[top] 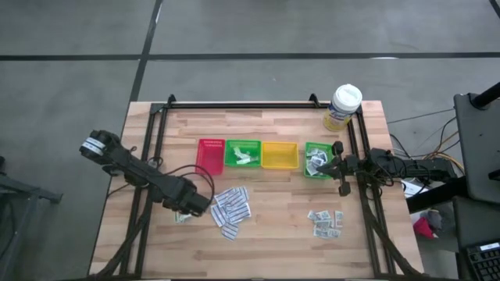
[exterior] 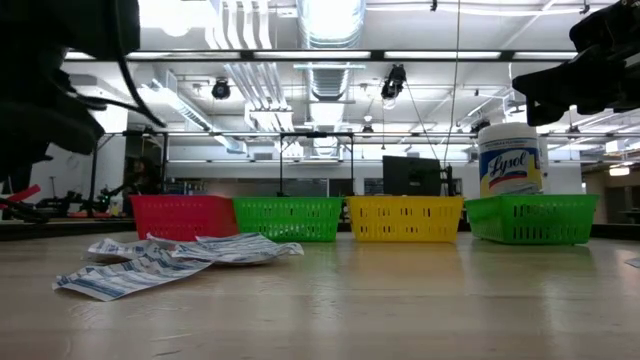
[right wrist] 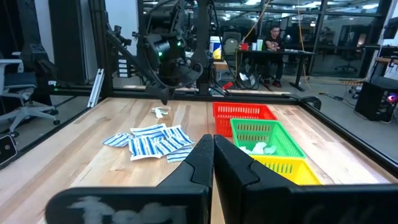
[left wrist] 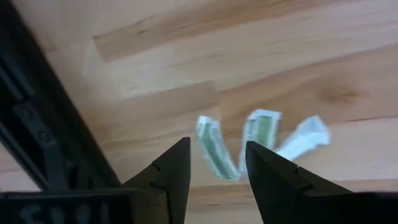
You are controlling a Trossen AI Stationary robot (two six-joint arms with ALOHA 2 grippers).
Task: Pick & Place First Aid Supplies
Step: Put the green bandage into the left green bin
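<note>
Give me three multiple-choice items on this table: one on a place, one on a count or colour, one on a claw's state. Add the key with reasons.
1. Where does the white-lidded tub stand?
A. at a far corner of the table, behind the right-hand green tray
B. inside the red tray
C. beside the blue-printed packets

2. How many trays stand in the row?
A. two
B. four
C. six

3. How is the left claw?
A. shut on a tray
B. shut, empty
C. open above green-white sachets

Key: 1 A, the high view shows it at that corner. 2 B: red, green, yellow, green. 3 C, the left wrist view shows a gap between the fingers with sachets below.
</note>
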